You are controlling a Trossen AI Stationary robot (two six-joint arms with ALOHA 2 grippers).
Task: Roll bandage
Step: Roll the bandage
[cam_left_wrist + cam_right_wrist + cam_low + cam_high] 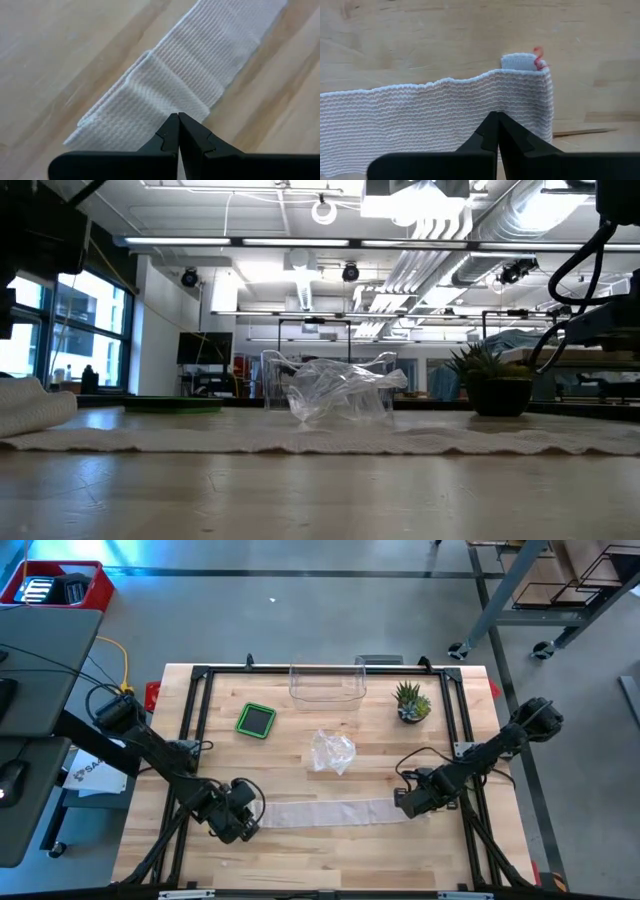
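Observation:
A white woven bandage (325, 811) lies stretched flat along the table between my two grippers. Its left end is folded back over the strip (150, 95) and stands up as a low hump (30, 405). Its right end carries a small tab with a red thread (521, 61). My left gripper (247, 817) is shut at the folded end, seen close up in the left wrist view (178, 119). My right gripper (409, 802) is shut over the right end, also seen in its wrist view (497, 117). My left gripper meets the folded-over end at its long edge (192, 106), slanting down from above. The shut fingertips cover the place of contact, so how many layers lie between them I cannot tell. The fold is slack and lies on the strip. My right gripper points straight down, its shut fingers on the strip a little in from the tabbed end (520, 125). That end lies flat on the table. Whether the tips pinch a layer or only press on it, the fingers hide.
A crumpled clear plastic bag (332, 751) lies just beyond the strip's middle. Farther back stand a clear box (326, 686), a green square pad (256, 720) and a small potted plant (411, 703). A black frame (200, 675) borders the tabletop.

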